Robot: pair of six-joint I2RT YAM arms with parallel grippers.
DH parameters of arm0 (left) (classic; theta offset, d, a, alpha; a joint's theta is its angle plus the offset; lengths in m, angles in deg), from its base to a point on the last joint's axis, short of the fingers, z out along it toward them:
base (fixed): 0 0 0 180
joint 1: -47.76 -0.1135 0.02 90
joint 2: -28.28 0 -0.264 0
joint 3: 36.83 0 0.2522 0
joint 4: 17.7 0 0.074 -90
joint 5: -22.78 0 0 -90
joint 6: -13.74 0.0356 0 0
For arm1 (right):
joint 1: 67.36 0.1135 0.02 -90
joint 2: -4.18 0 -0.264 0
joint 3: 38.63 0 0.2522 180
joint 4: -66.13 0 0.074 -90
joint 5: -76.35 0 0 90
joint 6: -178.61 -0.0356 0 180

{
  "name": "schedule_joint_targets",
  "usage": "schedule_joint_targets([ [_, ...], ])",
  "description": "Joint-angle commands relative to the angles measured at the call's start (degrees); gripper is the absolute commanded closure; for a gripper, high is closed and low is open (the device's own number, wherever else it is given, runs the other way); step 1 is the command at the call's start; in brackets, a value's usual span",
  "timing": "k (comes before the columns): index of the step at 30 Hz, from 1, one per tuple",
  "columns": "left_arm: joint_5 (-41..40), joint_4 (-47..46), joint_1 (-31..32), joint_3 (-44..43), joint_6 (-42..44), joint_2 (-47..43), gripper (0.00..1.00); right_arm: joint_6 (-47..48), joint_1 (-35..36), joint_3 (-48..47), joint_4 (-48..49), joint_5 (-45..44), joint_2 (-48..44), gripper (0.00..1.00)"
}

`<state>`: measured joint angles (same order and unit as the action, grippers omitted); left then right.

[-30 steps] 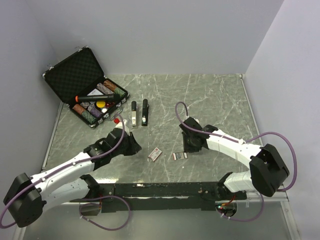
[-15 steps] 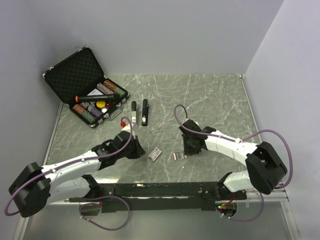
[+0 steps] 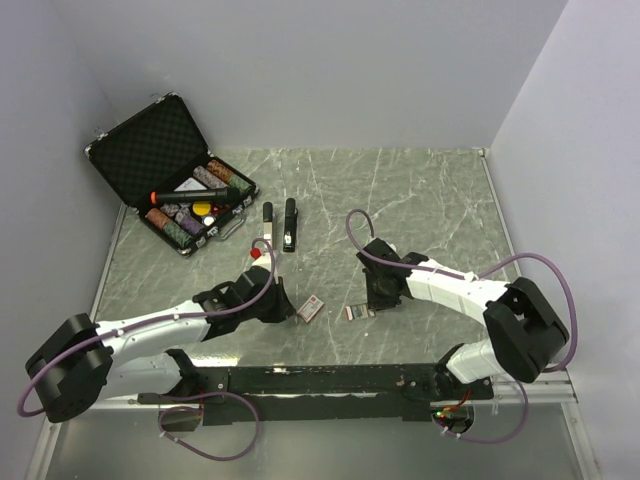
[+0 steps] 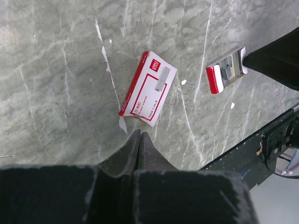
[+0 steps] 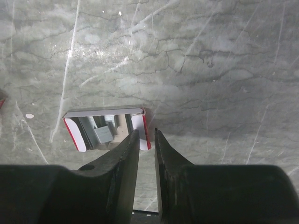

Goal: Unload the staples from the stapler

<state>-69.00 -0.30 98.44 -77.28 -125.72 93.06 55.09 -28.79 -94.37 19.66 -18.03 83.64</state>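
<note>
The black stapler (image 3: pixel 290 225) lies at mid-table, with a slim black-and-white piece (image 3: pixel 268 228) just left of it. A red and white staple box sleeve (image 3: pixel 312 309) lies flat near the front, with a short staple strip (image 4: pixel 161 79) pictured on it. Its open tray (image 3: pixel 357 312) lies to the right and holds grey staples (image 5: pixel 103 134). My left gripper (image 4: pixel 139 133) is shut and empty, its tips just short of the sleeve (image 4: pixel 148 88). My right gripper (image 5: pixel 145 132) is open by a narrow gap at the tray's right end (image 5: pixel 140 126), holding nothing.
An open black case (image 3: pixel 170 170) of poker chips stands at the back left. A small red fitting sits on the left arm. The black front rail (image 3: pixel 330 380) runs along the near edge, also showing in the left wrist view (image 4: pixel 261 144).
My left arm has swept right, bringing its shut gripper up to the staple box sleeve. My right gripper has shifted slightly, staying at the tray's end.
</note>
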Motion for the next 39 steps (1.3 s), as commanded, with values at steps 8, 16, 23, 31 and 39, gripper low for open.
schedule_joint_targets([
  [8, -0.3, -2.8, 0.9, -0.6, -1.3, 1.1, 0.99, 0.0, -0.6, 0.1, 2.5, 1.0, 1.6, 0.76],
  [16, 0.0, -3.2, 1.2, -0.7, -1.3, 2.0, 0.99, 0.1, -0.6, 0.5, 3.0, 1.1, 2.4, 0.8],
  [23, 0.5, -3.2, 2.1, -1.3, -0.6, 4.0, 0.99, 0.0, -0.6, 0.8, 3.3, 0.9, 2.7, 0.89],
  [31, 0.2, -5.1, 3.5, -0.2, -1.1, 6.8, 0.99, 0.1, -0.6, -0.9, 3.2, 0.6, 3.8, 1.0],
  [39, 0.3, -6.1, 4.4, 0.0, -1.8, 8.6, 0.99, -0.1, -0.6, -5.2, 3.4, -0.4, 6.4, 1.0],
])
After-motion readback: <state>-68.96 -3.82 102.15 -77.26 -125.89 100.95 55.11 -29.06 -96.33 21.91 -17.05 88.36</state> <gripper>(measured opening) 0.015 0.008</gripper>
